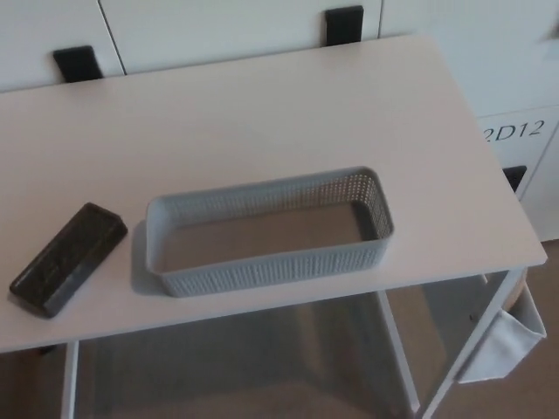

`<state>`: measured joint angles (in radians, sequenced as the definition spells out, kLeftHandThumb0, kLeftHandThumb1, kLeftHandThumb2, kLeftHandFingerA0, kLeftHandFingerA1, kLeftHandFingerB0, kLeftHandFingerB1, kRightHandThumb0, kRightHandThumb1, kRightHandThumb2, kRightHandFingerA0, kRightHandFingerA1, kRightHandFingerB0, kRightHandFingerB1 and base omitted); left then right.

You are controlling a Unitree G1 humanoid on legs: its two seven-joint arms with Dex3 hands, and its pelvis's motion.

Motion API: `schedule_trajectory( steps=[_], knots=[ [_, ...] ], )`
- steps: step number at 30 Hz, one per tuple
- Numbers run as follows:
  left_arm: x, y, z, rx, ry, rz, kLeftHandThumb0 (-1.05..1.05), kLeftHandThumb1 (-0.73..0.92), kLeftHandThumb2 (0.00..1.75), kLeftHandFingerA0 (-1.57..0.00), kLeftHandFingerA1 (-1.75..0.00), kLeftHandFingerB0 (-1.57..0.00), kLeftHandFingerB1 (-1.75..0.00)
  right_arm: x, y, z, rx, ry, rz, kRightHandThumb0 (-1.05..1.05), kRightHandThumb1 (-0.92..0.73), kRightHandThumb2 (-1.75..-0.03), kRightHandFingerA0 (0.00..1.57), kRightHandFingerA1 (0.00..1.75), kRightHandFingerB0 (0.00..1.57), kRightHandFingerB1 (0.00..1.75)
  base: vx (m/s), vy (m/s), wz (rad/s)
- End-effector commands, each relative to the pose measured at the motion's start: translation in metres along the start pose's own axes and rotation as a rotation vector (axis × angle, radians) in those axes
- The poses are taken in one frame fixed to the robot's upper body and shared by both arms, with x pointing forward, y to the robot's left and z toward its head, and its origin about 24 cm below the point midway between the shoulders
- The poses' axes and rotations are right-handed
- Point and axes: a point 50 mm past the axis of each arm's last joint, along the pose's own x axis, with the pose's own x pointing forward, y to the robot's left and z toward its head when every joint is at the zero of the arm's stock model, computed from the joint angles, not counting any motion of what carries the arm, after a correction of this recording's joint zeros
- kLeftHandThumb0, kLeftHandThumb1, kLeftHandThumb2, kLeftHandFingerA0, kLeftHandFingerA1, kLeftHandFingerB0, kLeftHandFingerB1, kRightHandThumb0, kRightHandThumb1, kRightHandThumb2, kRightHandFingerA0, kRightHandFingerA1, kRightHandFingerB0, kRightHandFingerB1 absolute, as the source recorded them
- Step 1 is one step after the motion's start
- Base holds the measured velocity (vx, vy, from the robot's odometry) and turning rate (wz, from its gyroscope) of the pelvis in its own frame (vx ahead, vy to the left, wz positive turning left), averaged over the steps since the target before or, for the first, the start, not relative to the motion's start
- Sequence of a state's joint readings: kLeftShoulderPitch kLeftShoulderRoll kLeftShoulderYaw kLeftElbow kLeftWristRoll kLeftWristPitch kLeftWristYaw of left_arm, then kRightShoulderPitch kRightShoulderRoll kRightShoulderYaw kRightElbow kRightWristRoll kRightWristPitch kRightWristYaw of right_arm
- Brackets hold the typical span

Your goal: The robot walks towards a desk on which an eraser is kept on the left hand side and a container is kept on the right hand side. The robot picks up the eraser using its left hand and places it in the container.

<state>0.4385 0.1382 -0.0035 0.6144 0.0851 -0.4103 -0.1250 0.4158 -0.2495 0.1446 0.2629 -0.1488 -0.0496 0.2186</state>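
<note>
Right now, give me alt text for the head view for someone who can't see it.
A black rectangular eraser lies on the left of a white desk, beside an empty grey perforated plastic container. Neither robot hand is in view.

Two black brackets stand at the desk's far edge, one [72, 63] at the left and one [344, 24] further right, against white cabinet panels [218, 30]. At the right, a white panel bears the label "2D12" [512, 132], with a dark slot [514, 178] beneath it. A white cloth pouch [507, 342] hangs beside the desk's right front leg.
</note>
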Motion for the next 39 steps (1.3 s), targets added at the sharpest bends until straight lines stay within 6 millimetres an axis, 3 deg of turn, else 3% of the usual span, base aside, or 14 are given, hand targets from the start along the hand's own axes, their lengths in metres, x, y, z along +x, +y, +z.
schedule_trajectory(
  steps=[1, 2, 8, 13, 14, 25, 26, 27, 29, 30, 31, 34, 36, 39],
  knots=[
    [-0.002, 0.007, 0.005, 0.087, -0.029, 0.013, -0.61, 0.54, 0.56, -0.57, -0.61, -0.46, -0.41, 0.002, 0.000, 0.002, 0.003, -0.016, 0.003, -0.16, -0.50, -0.54, 0.57, 0.44, 0.41, 0.40, -0.03, 0.122, -0.09],
    [-0.002, 0.007, 0.005, 0.092, -0.027, 0.014, -0.61, 0.41, 0.85, -0.54, -0.67, -0.40, -0.54, 0.002, 0.001, 0.003, 0.006, -0.016, 0.002, -0.16, -0.50, -0.54, 0.57, 0.44, 0.41, 0.40, 0.00, 0.131, -0.02],
    [-0.002, 0.011, 0.002, 0.086, -0.012, 0.024, -0.61, 0.42, 0.86, -0.54, -0.69, -0.39, -0.53, 0.002, 0.002, 0.002, -0.001, -0.013, 0.013, -0.17, -0.51, -0.55, 0.57, 0.44, 0.40, 0.40, -0.04, 0.214, 0.01],
    [-0.002, 0.011, 0.000, 0.082, -0.001, 0.028, -0.59, 0.42, 0.85, -0.55, -0.68, -0.40, -0.54, 0.002, 0.004, 0.000, 0.006, -0.004, 0.019, -0.16, -0.51, -0.55, 0.56, 0.44, 0.41, 0.40, 0.01, -0.006, 0.06],
    [-0.002, 0.011, -0.001, 0.087, -0.001, 0.025, -0.59, 0.55, 0.57, -0.58, -0.61, -0.46, -0.41, 0.001, 0.003, 0.000, -0.013, -0.009, 0.019, -0.16, -0.51, -0.55, 0.57, 0.44, 0.41, 0.40, 0.00, -0.080, 0.06],
    [-0.003, 0.008, -0.001, 0.113, -0.011, 0.009, -0.58, 0.57, 0.57, -0.58, -0.61, -0.47, -0.40, -0.001, 0.005, -0.002, -0.038, -0.006, 0.018, -0.19, -0.50, -0.55, 0.59, 0.44, 0.42, 0.40, 0.00, -0.044, 0.01],
    [-0.005, 0.007, 0.001, 0.141, -0.031, -0.010, -0.62, 0.43, 0.87, -0.53, -0.68, -0.37, -0.53, -0.002, 0.005, -0.003, -0.039, -0.005, 0.019, -0.19, -0.50, -0.55, 0.59, 0.44, 0.42, 0.40, 0.00, 0.000, 0.00],
    [-0.007, 0.005, 0.004, 0.174, -0.057, -0.036, -0.66, 0.44, 0.88, -0.50, -0.67, -0.34, -0.53, -0.002, 0.005, -0.003, -0.038, -0.004, 0.019, -0.19, -0.50, -0.55, 0.59, 0.44, 0.42, 0.39, 0.00, 0.000, 0.00],
    [-0.010, -0.001, 0.023, 0.280, -0.155, -0.156, -0.77, 0.49, 0.89, -0.49, -0.63, -0.29, -0.48, 0.000, 0.001, -0.001, -0.034, -0.006, 0.009, -0.20, -0.50, -0.55, 0.59, 0.43, 0.41, 0.39, 0.00, 0.000, 0.00],
    [-0.013, -0.007, 0.038, 0.288, -0.228, -0.245, -0.67, 0.57, 0.58, -0.53, -0.51, -0.43, -0.36, 0.002, -0.001, 0.000, -0.024, -0.008, 0.005, -0.19, -0.50, -0.55, 0.59, 0.44, 0.42, 0.39, 0.00, 0.000, 0.00],
    [-0.017, -0.013, 0.051, 0.297, -0.279, -0.316, -0.79, 0.49, 0.86, -0.52, -0.56, -0.39, -0.47, 0.004, -0.002, 0.001, -0.022, -0.005, 0.001, -0.19, -0.50, -0.55, 0.59, 0.43, 0.42, 0.39, 0.00, 0.000, 0.00],
    [-0.034, -0.026, 0.078, 0.335, -0.394, -0.421, -0.72, 0.59, 0.59, -0.53, -0.43, -0.41, -0.35, 0.002, -0.001, -0.003, -0.027, 0.005, 0.010, -0.18, -0.51, -0.55, 0.59, 0.44, 0.42, 0.40, 0.00, 0.000, 0.00],
    [-0.045, -0.030, 0.084, 0.383, -0.430, -0.464, -0.72, 0.59, 0.59, -0.53, -0.43, -0.41, -0.35, -0.002, 0.002, -0.006, -0.031, 0.008, 0.017, -0.18, -0.51, -0.55, 0.59, 0.44, 0.42, 0.40, 0.00, 0.000, 0.00],
    [-0.087, -0.035, 0.148, 0.353, -0.656, -0.860, -0.81, 0.61, 0.60, -0.56, -0.39, -0.51, -0.37, -0.001, 0.002, -0.006, -0.010, 0.011, 0.011, -0.19, -0.50, -0.55, 0.59, 0.44, 0.42, 0.39, 0.00, 0.000, 0.00]
  ],
)
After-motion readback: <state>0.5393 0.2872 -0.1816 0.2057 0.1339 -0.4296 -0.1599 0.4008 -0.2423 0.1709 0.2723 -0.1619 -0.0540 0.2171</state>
